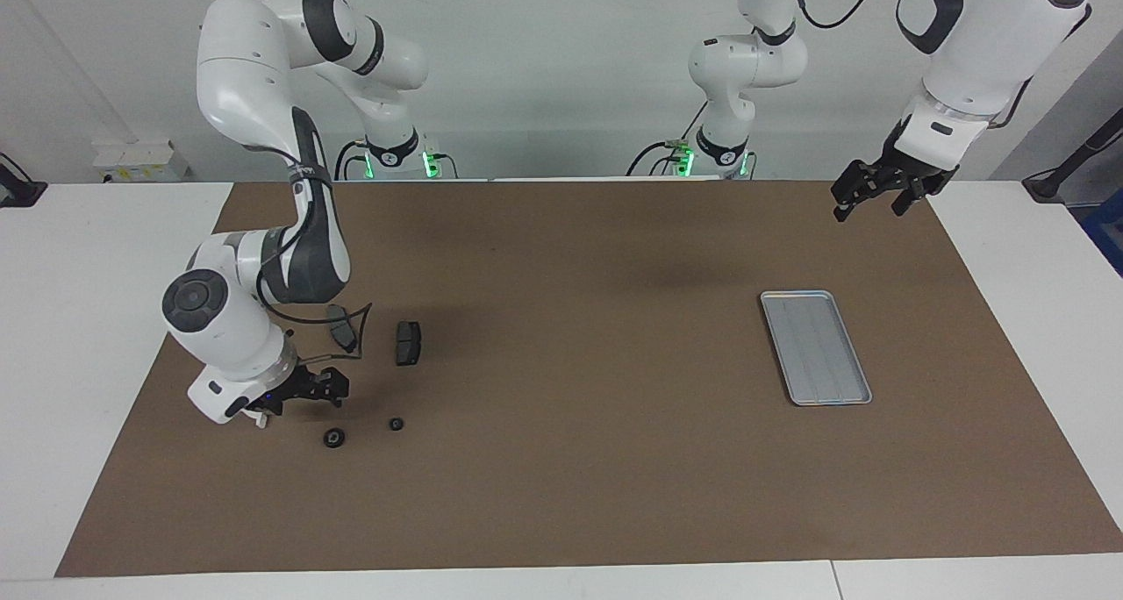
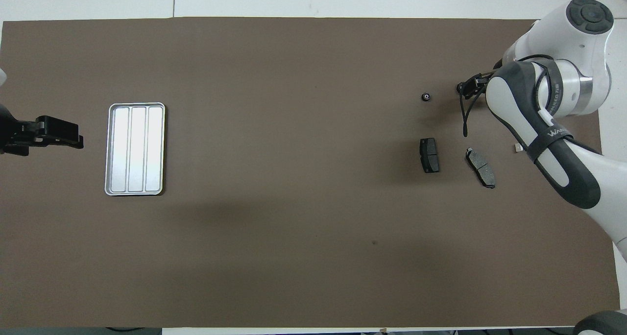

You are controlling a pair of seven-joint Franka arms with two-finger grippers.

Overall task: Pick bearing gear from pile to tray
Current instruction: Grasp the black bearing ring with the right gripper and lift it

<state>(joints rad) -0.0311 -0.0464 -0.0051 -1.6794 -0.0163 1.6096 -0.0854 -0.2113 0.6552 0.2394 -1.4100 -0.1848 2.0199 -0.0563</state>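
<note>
The right tool [image 1: 309, 396] hangs low over the pile at the right arm's end of the bench [image 1: 561, 460], fingers spread, holding nothing, just above the bigger black round part [image 1: 333, 438]. A smaller round part [image 1: 396, 424] lies beside it, and 2 dark plates [image 1: 408, 342] lie nearer the robots. The tray [image 1: 815, 346] sits toward the left arm's end. The left tool [image 1: 870, 193] waits, spread, in the air.

Two high, opposed views; shared table [image 1: 561, 495]
</note>
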